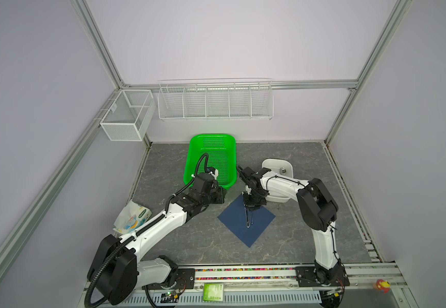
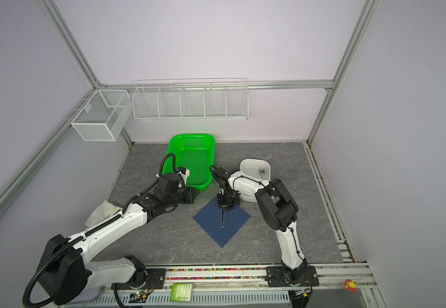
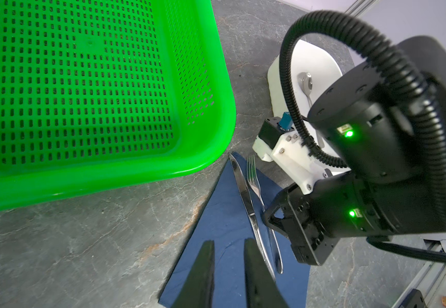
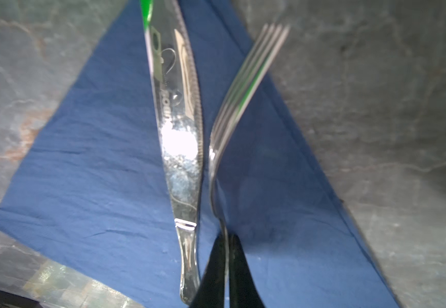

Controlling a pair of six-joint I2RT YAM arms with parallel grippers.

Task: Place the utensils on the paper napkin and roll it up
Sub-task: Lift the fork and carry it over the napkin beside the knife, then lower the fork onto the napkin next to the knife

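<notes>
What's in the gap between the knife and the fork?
Just a narrow strip of bare blue paper napkin, widening toward the fork's tines and the knife's tip. The right wrist view shows it, the right claw shut on the fork's handle.

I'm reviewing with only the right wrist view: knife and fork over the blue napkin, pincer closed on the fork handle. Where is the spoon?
Observer: The spoon lies in the white dish near the napkin, not yet on it.
Operator: And the left arm?
Observer: The left pincer hangs open and empty near the napkin's edge closest to the green basket.
Operator: Anything else on the table?
Observer: A printed tissue pack lies at the table's left edge, away from the napkin.
</notes>
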